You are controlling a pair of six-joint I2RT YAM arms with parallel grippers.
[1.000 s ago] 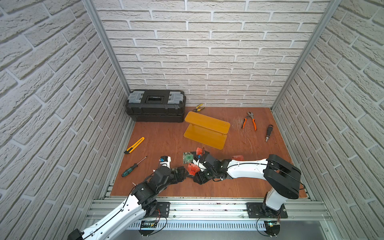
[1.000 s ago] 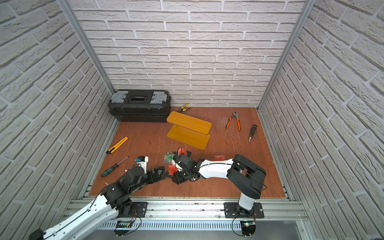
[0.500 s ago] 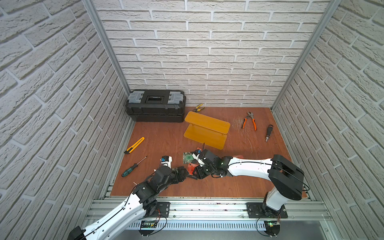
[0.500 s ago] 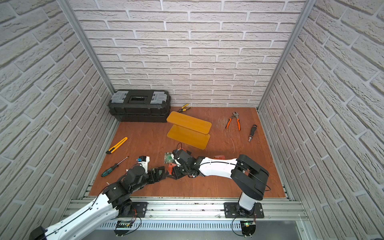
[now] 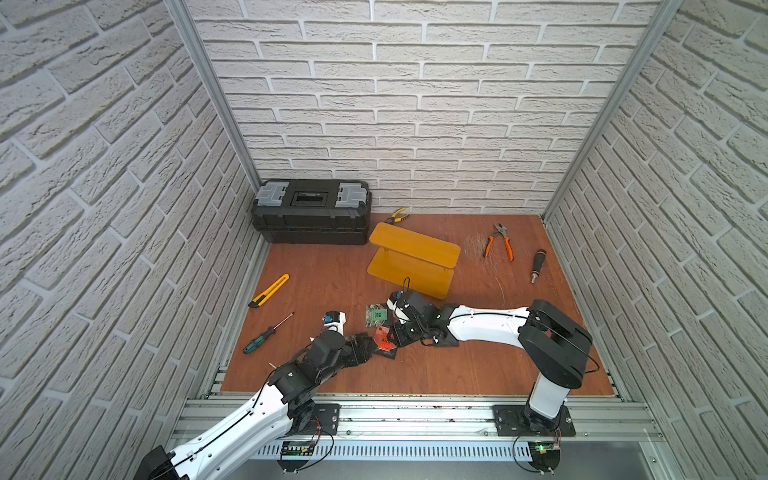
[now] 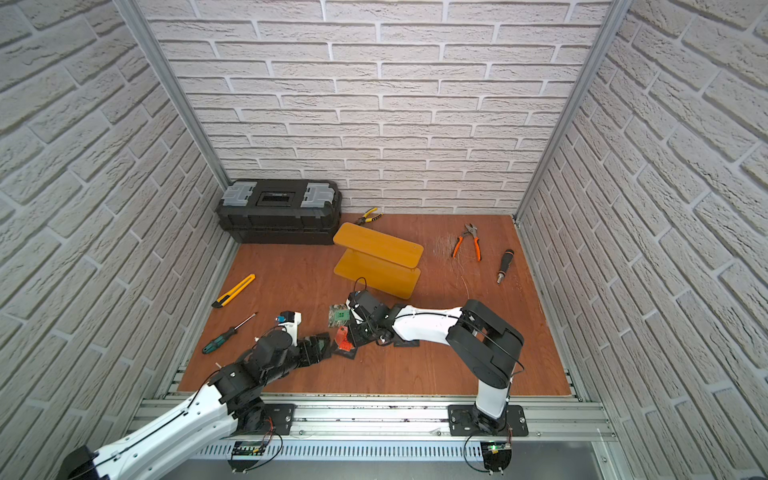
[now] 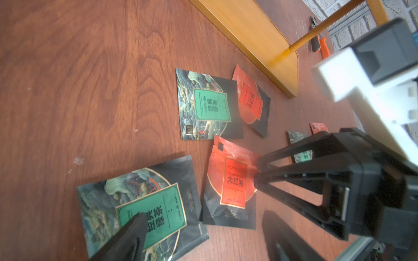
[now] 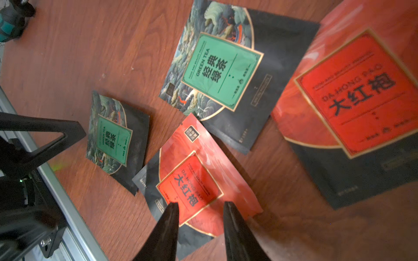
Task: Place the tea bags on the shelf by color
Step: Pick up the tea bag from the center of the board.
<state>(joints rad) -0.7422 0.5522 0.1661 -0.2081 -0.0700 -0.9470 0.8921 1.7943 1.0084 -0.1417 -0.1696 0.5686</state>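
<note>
Part-open right hand (image 8: 200, 204) straddles a red-fronted square foil tea sachet (image 8: 192, 171); released left hand (image 7: 203, 216) hovers over a green-fronted square sachet (image 7: 140, 203)

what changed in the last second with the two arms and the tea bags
The right hand narrowed its jaws over a red tea bag but shows no grip on it yet, and its wrist edged toward the shelf. The left hand closed a little and is still wide open above a green tea bag. Both bags and the shelf stayed put.
</note>
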